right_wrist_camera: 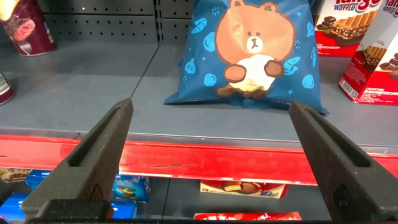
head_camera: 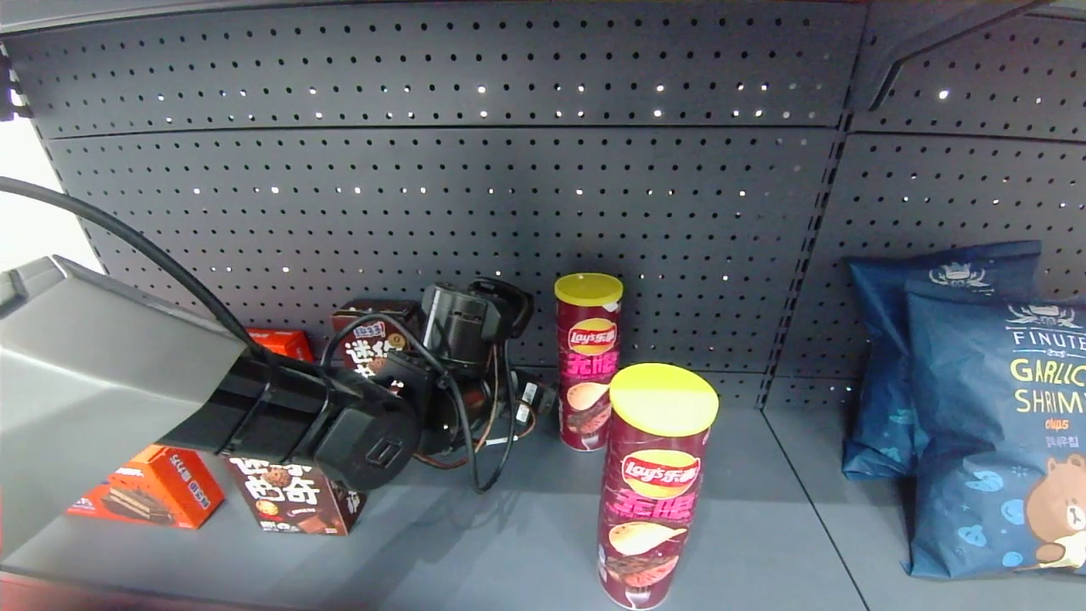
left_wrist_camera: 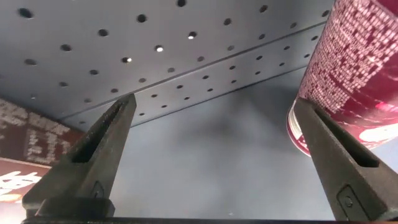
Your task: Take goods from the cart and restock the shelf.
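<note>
Maroon crisp can (head_camera: 587, 365) stands on the shelf (head_camera: 509, 543) beside the left gripper (left_wrist_camera: 212, 99), fingers spread and empty; right gripper (right_wrist_camera: 211, 102) likewise. Placement appears unfinished; next, nudge the can slightly right.

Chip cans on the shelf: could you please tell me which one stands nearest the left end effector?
The rear can, by the pegboard, just beside the left end effector; the front can stands farther off.
</note>
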### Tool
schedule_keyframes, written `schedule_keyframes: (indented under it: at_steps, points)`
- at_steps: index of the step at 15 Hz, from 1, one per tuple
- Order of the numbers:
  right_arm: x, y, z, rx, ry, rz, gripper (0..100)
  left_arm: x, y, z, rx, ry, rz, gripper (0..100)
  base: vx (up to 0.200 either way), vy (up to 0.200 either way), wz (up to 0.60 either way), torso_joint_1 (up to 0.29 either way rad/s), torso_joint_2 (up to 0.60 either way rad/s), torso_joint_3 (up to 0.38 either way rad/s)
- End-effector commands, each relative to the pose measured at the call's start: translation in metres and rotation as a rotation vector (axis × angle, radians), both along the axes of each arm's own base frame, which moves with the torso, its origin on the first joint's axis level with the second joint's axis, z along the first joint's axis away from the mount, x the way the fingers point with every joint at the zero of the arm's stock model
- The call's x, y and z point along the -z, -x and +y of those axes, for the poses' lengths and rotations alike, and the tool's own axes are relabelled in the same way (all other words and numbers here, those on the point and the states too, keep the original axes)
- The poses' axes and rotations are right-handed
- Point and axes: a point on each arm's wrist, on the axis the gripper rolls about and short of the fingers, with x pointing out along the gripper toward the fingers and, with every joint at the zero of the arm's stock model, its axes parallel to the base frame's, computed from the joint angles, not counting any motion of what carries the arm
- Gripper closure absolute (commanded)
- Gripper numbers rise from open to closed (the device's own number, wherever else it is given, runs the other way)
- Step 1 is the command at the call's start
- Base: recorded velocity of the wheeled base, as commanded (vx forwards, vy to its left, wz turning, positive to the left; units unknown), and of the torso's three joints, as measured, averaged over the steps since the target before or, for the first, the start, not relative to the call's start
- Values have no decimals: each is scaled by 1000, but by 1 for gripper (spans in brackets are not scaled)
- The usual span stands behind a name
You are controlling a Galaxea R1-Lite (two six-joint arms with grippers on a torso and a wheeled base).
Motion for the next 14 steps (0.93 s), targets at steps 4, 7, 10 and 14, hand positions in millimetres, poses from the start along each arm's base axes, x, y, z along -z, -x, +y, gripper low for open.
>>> schedule_keyframes:
  at_steps: [4, 7, 10, 14]
  points:
    - [0, 0, 0, -1, 1, 1, 0, 4, -2, -5, 7, -3, 4, 0, 0, 0, 0, 0, 0, 0]
    - [0, 0, 0, -1, 1, 1, 0, 4, -2, -5, 7, -2, 4, 0, 0, 0, 0, 0, 0, 0]
    - [0, 0, 0, 1, 1, 1, 0, 0, -1, -3, 2, 3, -5, 0, 0, 0, 0, 0, 0, 0]
    - [0, 0, 0, -1, 1, 1, 0, -26, 12, 9, -1, 38, -77, 0, 0, 0, 0, 0, 0, 0]
